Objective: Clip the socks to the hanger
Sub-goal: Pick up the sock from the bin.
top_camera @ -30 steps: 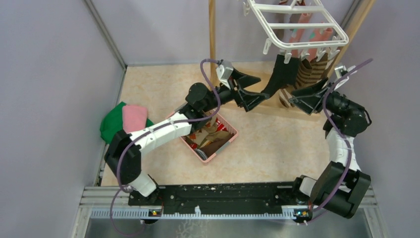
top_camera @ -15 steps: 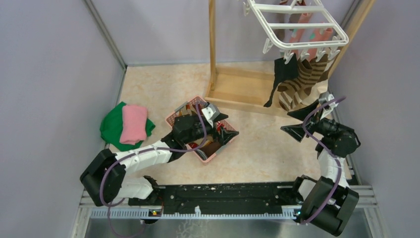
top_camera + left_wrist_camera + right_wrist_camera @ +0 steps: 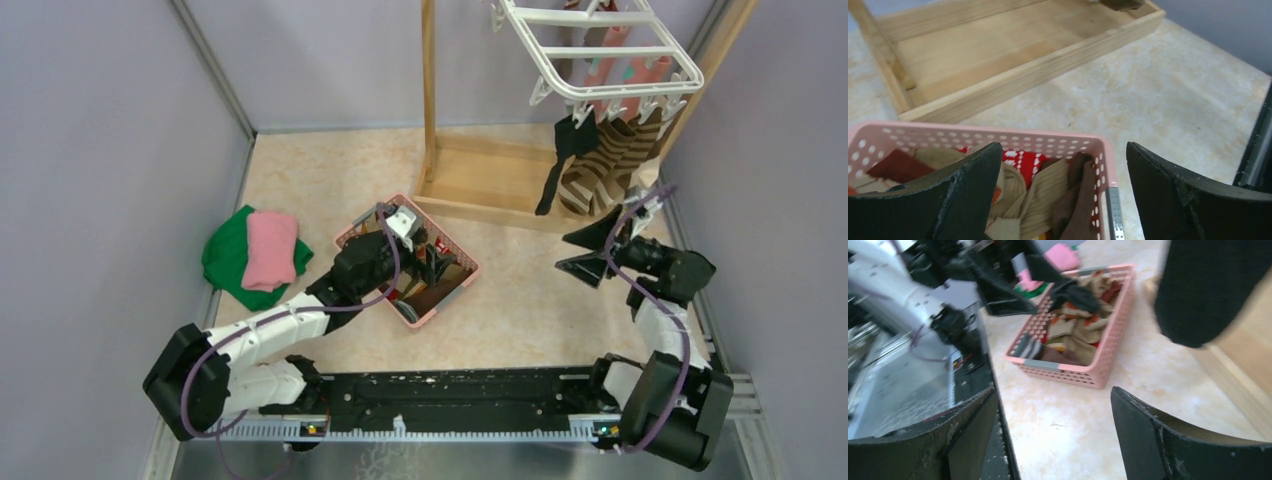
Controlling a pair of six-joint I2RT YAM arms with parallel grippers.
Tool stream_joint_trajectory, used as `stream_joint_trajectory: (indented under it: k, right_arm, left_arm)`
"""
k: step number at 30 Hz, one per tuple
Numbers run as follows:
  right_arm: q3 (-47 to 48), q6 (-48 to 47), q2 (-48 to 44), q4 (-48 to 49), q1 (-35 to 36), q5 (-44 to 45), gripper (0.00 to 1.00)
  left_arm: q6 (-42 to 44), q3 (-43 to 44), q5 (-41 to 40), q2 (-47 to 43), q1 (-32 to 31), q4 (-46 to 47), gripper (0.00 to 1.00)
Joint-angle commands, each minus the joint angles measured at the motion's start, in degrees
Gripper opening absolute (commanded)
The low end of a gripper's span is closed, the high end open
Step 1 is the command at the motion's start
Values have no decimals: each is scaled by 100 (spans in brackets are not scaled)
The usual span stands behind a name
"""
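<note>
The white hanger [image 3: 600,50] hangs at the top right. Clipped under it are a black sock [image 3: 558,165], brown and cream striped socks [image 3: 610,160] and pink socks [image 3: 620,65]. More socks [image 3: 1048,190], beige, brown and red patterned, lie heaped in the pink basket [image 3: 445,305]. My left gripper [image 3: 432,258] hovers open just above the basket's far end [image 3: 1063,150], holding nothing. My right gripper [image 3: 580,252] is open and empty over bare table [image 3: 1054,392], below the hanging socks, with the black sock [image 3: 1208,290] above it.
The wooden stand [image 3: 490,175], with its tall post [image 3: 428,90], carries the hanger and has a low boxed base. Folded green and pink cloths [image 3: 255,250] lie at the left wall. Walls close in on both sides. The arms' mounting rail [image 3: 440,400] runs along the near edge.
My left arm has pulled back from the hanging black sock and dropped to the basket. My right gripper has lowered away from the hanger. Both grippers opened wider; the black sock hangs free.
</note>
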Motion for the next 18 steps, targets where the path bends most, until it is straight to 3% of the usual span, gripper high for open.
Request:
stream_joint_trajectory:
  k: [1,5,6,7,8,9,10,14,18]
  right_arm:
    - [469,-2129,-126,-3034,1242,-68,83]
    - [1090,-4262,50,-5792,2154,269,83]
    - [1562,-5439,105,-7110,2278,590,84]
    - [2131,-7241,201,-9788,2546,1309,87]
    - [2635,-8552,355,-11025,3020,2787,89]
    - [2758,-8788,478,-11187,3512,3697,89]
    - [2687,-8749,460,-11044,3711,3925,90]
    - [2683,-9230,198,-11294,3802,3729,92]
    - [2684,-9550,92,-11557,3804,4104,92]
  left_arm:
    - [-122,447,-630,-263,170,-868,99]
    - [-121,543,-1266,-488,250,-1470,99]
    - [-147,554,-1462,-505,281,-1608,98]
    - [-167,572,-1646,-502,303,-1735,98]
    - [-181,586,-1843,-486,321,-1886,97]
    - [-206,611,-2050,-444,334,-2009,95]
    - [-209,657,-2212,-401,342,-2166,92]
    - [114,1047,-2654,-13,353,-2815,78]
    - [388,1709,-3021,571,337,-3613,58]
